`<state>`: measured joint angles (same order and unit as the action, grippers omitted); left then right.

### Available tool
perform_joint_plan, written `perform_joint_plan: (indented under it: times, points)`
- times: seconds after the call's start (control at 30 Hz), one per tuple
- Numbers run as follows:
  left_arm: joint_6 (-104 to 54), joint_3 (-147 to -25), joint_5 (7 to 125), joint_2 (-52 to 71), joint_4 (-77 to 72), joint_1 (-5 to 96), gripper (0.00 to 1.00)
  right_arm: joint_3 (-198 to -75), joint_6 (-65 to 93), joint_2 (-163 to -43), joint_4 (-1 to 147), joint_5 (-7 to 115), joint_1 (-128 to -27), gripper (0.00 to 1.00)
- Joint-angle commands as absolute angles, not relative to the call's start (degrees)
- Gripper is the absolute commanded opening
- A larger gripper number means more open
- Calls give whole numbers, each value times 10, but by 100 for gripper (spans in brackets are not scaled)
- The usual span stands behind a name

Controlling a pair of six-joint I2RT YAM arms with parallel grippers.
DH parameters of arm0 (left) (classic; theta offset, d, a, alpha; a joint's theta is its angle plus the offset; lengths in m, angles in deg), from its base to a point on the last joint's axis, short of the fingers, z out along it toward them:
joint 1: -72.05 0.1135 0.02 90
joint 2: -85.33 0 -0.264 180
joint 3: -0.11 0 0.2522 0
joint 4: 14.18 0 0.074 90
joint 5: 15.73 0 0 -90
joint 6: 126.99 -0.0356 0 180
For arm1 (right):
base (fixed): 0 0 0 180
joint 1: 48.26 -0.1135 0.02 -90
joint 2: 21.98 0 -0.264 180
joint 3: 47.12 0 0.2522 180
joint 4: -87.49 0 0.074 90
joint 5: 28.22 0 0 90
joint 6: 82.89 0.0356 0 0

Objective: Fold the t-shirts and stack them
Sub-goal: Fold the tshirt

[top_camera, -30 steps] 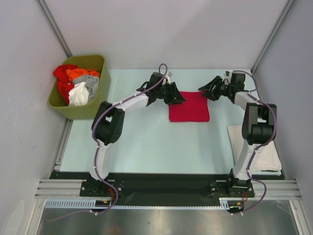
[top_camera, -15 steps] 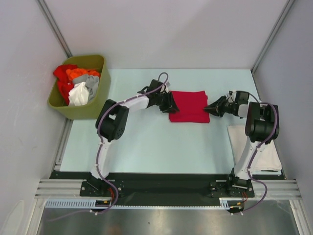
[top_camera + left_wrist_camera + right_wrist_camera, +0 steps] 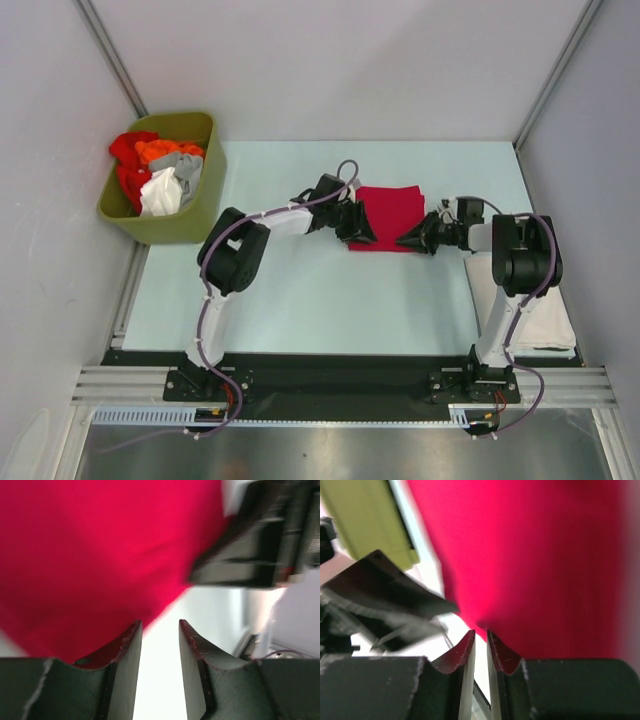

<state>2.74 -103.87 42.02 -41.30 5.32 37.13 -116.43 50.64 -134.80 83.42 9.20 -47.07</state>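
A folded crimson-red t-shirt (image 3: 390, 212) lies flat at mid-table. My left gripper (image 3: 365, 235) sits at its near left corner. In the left wrist view this gripper (image 3: 160, 622) is open, with bare table in the gap and red cloth (image 3: 90, 555) just beyond its left finger. My right gripper (image 3: 408, 240) is at the shirt's near edge. In the right wrist view its tips (image 3: 481, 631) are nearly closed at the red cloth's (image 3: 535, 555) edge, with bare table in the gap. An off-white folded t-shirt (image 3: 545, 310) lies by the right arm's base.
An olive-green bin (image 3: 195, 215) at the far left holds red, orange, grey and white t-shirts (image 3: 160, 175). The two grippers are close together, tip to tip. Grey walls close in the table on the left, right and back.
Both grippers came down from the shirt's far corners to its near edge and drew towards each other. The right jaws narrowed. The shirt's near edge has shifted a little.
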Motion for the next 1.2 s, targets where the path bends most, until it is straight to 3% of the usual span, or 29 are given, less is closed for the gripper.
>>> perform_joint_plan:
  times: [0.0,0.33,0.53,0.73,1.17]
  points:
    - [-42,-1018,432,-422,91,409,41,-1132,464,-1338,822,112,-420,20]
    - [-67,-1041,429,-317,134,400,43,-1184,460,-1235,716,115,-408,18]
    - [15,-1115,374,-403,69,365,43,-1185,524,-1302,819,122,-425,19]
    - [60,-1139,360,-499,5,341,43,-1146,478,-1353,822,125,-390,18]
    - [-119,-1103,374,-395,129,422,45,-1188,458,-1260,739,113,-351,22]
